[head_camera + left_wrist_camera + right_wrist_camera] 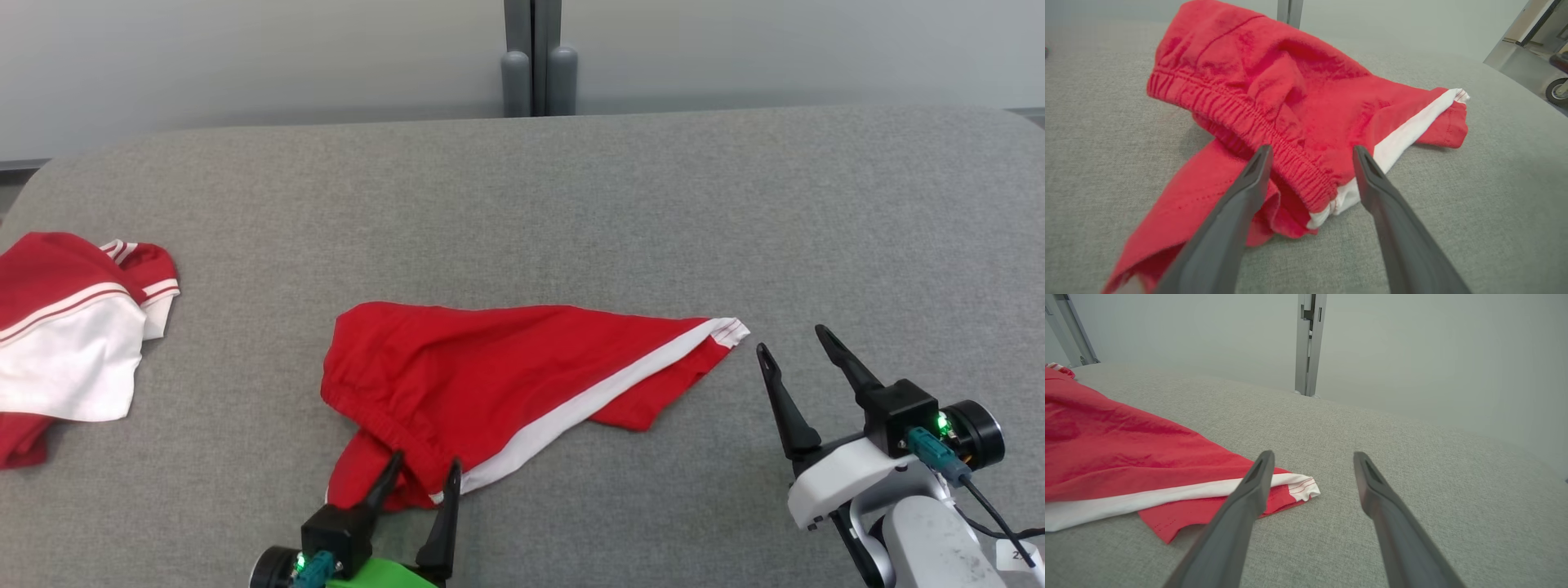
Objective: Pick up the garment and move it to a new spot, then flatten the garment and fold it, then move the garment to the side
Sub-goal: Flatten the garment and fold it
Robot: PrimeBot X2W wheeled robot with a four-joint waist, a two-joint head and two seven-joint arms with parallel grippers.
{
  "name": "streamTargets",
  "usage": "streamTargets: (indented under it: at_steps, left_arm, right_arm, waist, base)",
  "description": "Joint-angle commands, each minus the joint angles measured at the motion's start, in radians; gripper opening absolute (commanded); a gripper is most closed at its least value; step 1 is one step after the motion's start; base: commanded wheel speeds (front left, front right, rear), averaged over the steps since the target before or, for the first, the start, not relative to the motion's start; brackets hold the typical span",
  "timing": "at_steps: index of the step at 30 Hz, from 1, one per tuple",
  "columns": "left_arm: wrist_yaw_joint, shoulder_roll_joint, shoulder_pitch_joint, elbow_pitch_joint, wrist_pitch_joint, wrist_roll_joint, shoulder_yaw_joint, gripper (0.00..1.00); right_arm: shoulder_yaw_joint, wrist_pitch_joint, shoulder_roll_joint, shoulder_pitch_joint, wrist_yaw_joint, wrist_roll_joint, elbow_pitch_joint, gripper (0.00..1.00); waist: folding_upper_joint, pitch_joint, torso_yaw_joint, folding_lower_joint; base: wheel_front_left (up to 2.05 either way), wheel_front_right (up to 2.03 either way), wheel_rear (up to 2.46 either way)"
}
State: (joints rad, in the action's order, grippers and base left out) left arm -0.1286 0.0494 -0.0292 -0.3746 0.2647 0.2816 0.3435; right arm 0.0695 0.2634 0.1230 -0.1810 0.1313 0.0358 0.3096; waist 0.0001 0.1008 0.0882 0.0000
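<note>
Left fingers (445, 514) apart over shorts (490, 367), right fingers (784, 400) apart beside them; another garment (65, 343) (crumpled) well left.

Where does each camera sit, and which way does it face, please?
Head view: on the head, facing forward and down at the grey table, red shorts and second garment; left gripper and right gripper show, both open.
Left wrist view: on that wrist, along its own fingers, at the shorts' waistband.
Right wrist view: on that wrist, along its own fingers, at the shorts' striped corner.
All three share the shorts and the grey post.
</note>
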Motion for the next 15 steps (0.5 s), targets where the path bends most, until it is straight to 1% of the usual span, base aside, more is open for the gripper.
streamTargets:
  at_steps: [1,6,10,14,15]
  left_arm:
    - [-0.003,0.003,0.009,-0.015,0.0,0.013,0.004,1.0]
    - [-0.003,0.003,-0.028,-0.058,0.0,0.043,0.024,1.0]
    - [-0.003,0.003,-0.052,-0.115,0.0,0.036,0.026,1.0]
    - [-0.003,0.003,-0.065,-0.103,0.0,0.058,0.038,1.0]
    - [-0.003,0.003,-0.066,-0.091,0.0,0.054,0.043,0.76]
  right_arm:
    - [0.0,0.002,0.001,0.001,-0.001,-0.001,-0.003,1.0]
    - [0.012,0.002,-0.002,-0.013,-0.001,-0.001,0.0,1.0]
    - [0.018,0.002,-0.003,-0.01,-0.001,0.002,0.001,1.0]
    - [0.018,0.002,-0.003,-0.005,-0.001,0.005,0.004,1.0]
    - [0.018,0.002,-0.003,-0.005,-0.001,0.007,0.004,1.0]
  waist:
    - [-0.0001,0.0,-0.001,0.0]
    - [-0.0001,0.006,-0.004,0.0]
    - [-0.0001,0.007,-0.007,0.0]
    - [-0.0001,0.007,-0.012,0.0]
    - [-0.0001,0.007,-0.013,0.0]
  base:
    - [0.0,0.0,0.0]
    - [0.0,0.0,0.0]
    - [0.0,0.0,0.0]
    - [0.0,0.0,0.0]
    - [0.0,0.0,0.0]
